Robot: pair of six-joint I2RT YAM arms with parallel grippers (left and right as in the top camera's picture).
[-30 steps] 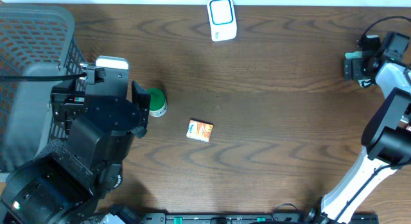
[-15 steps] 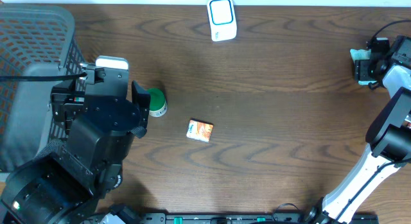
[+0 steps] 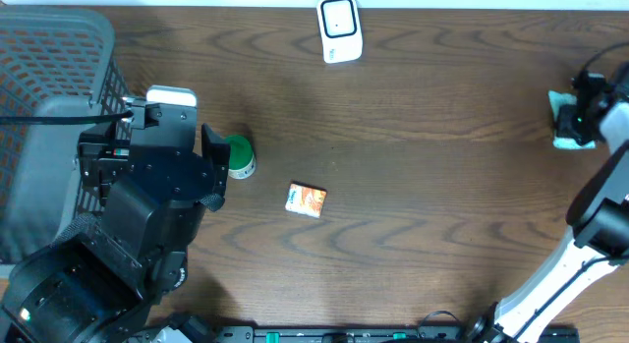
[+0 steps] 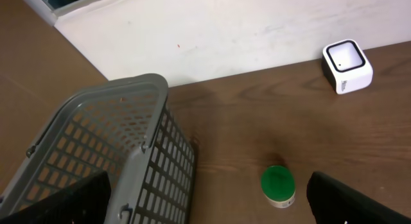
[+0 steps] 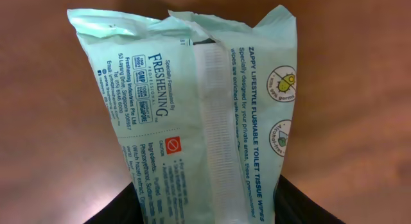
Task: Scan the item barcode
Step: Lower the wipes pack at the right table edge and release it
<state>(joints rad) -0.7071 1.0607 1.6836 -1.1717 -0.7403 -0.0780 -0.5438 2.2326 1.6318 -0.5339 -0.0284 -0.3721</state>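
A mint-green pack of toilet tissue wipes (image 5: 192, 108) fills the right wrist view, printed side up, and no barcode shows on it. My right gripper (image 5: 207, 206) presses its dark fingers (image 5: 122, 208) against both sides of the pack's near end. From overhead the pack (image 3: 564, 123) and right gripper (image 3: 582, 115) sit at the far right edge. The white scanner (image 3: 339, 28) with its dark-rimmed window stands at the back centre. My left gripper (image 4: 205, 211) hangs open over the table, near a green-lidded jar (image 4: 277, 185).
A grey mesh basket (image 3: 49, 97) takes up the left side, close beside the left arm. A small orange box (image 3: 306, 200) lies mid-table. The green-lidded jar (image 3: 239, 156) lies by the left gripper's finger.
The right gripper has narrowed from wide open onto the wipes pack and has shifted right and slightly nearer with it. The left arm has stayed still.
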